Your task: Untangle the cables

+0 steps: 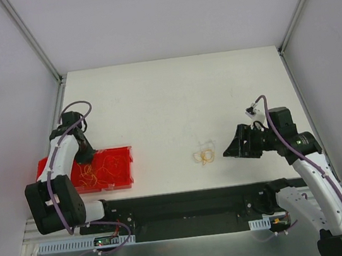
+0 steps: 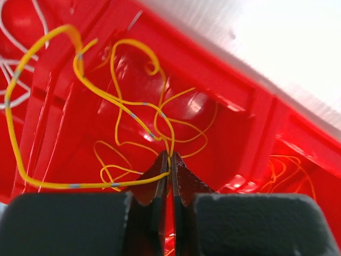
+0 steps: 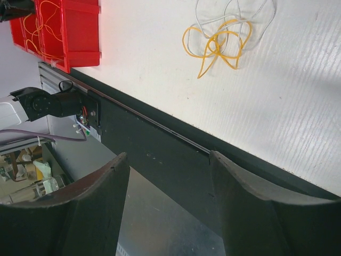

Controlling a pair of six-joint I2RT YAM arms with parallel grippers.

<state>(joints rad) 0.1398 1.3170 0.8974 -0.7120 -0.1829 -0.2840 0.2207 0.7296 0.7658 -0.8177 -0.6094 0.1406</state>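
The left hand [image 2: 170, 162] was closed tight on a yellow wire [image 2: 96, 185], pinching one strand between its tips at about rim height over a red bin [image 1: 125, 166] at the tabletop's [image 1: 174, 102] near left corner. The rest of the wire looped loosely up toward 11 o'clock in the wrist view. That grip looked like a way to carry a freed strand into the bin, where other yellow loops lay in the same compartment. White strands showed in a section toward 10 o'clock and orange ones in a section toward 4 o'clock, so the bin seemed to be sorting by colour.

The remaining tangle [image 1: 205, 156], yellow and whitish loops crossing each other, lay on the bare tabletop near its front edge, at about 3 o'clock from the bin and well apart from it. The right hand [image 1: 231, 151] hung just beside the tangle at its 3 o'clock. Its fingers were spread and empty, probably waiting to take the next strand.

No brand, label or writing could be read. The yellow wire carried only small bluish bands.
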